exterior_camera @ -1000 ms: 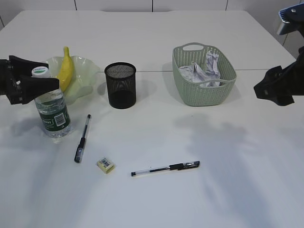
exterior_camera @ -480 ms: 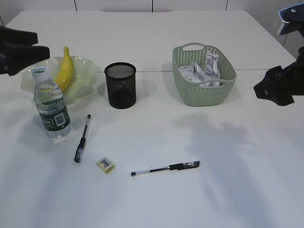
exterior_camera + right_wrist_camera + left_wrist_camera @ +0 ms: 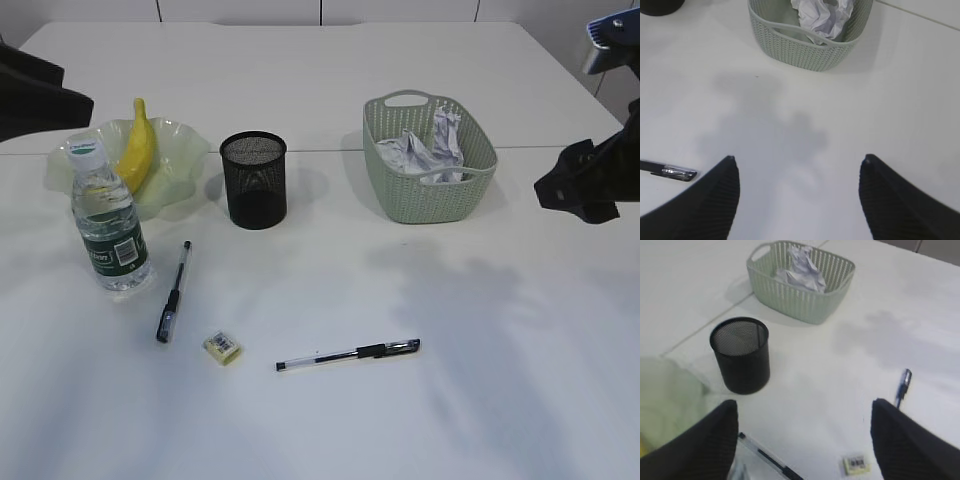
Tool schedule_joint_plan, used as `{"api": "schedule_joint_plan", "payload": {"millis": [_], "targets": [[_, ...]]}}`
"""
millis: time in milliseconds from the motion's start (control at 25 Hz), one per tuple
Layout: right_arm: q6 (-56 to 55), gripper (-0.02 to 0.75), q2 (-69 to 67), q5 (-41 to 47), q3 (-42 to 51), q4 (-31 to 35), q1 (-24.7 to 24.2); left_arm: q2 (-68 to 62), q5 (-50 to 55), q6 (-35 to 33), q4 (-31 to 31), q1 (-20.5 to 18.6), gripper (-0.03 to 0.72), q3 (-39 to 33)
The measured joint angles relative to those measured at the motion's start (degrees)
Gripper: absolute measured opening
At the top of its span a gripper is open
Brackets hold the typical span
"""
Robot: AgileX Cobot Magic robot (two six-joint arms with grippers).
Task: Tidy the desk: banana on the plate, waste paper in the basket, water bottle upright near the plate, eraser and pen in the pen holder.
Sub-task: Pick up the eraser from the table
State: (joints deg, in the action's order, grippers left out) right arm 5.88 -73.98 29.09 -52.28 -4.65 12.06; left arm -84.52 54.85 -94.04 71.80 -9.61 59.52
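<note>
The banana (image 3: 137, 150) lies on the pale green plate (image 3: 186, 142). Just in front of the plate the water bottle (image 3: 108, 225) stands upright and free. My left gripper (image 3: 70, 100) hovers open above and to the left of it, holding nothing; in its wrist view my left gripper (image 3: 804, 405) looks down on the black mesh pen holder (image 3: 740, 355). Crumpled waste paper (image 3: 428, 148) sits in the green basket (image 3: 420, 202). One pen (image 3: 174, 290), the eraser (image 3: 222, 347) and a second pen (image 3: 348, 353) lie on the table. My right gripper (image 3: 585, 185) hangs open and empty at the far right.
The pen holder (image 3: 254, 180) stands between plate and basket. In the right wrist view my right gripper (image 3: 798, 159) is over bare white table, with the basket (image 3: 810, 55) ahead and a pen's tip (image 3: 670, 172) at the left edge.
My left gripper has drawn away from the water bottle and lifted up and back to the left; the bottle stays upright. The right arm has not moved.
</note>
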Motion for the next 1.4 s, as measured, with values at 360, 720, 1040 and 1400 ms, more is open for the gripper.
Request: {"api": "schedule_joint_plan", "payload": {"millis": [360, 720, 1040, 1400], "targets": [[0.0, 0.553, 0.0, 0.2, 0.0, 1.1, 0.0, 3.3, -2.5, 29.3, -24.5, 7.4, 0.572, 0.0], [0.0, 0.55, 0.0, 0.4, 0.0, 1.2, 0.0, 6.8, -0.9, 54.0, -44.5, 14.9, 0.541, -0.1], [0.0, 0.55, 0.0, 0.2, 0.0, 1.2, 0.0, 7.0, 3.4, 65.5, -54.2, 17.2, 0.519, -0.1], [0.0, 0.545, 0.0, 0.0, 0.0, 2.1, 0.0, 7.0, 4.0, 74.8, -63.1, 17.2, 0.519, -0.1]]}}
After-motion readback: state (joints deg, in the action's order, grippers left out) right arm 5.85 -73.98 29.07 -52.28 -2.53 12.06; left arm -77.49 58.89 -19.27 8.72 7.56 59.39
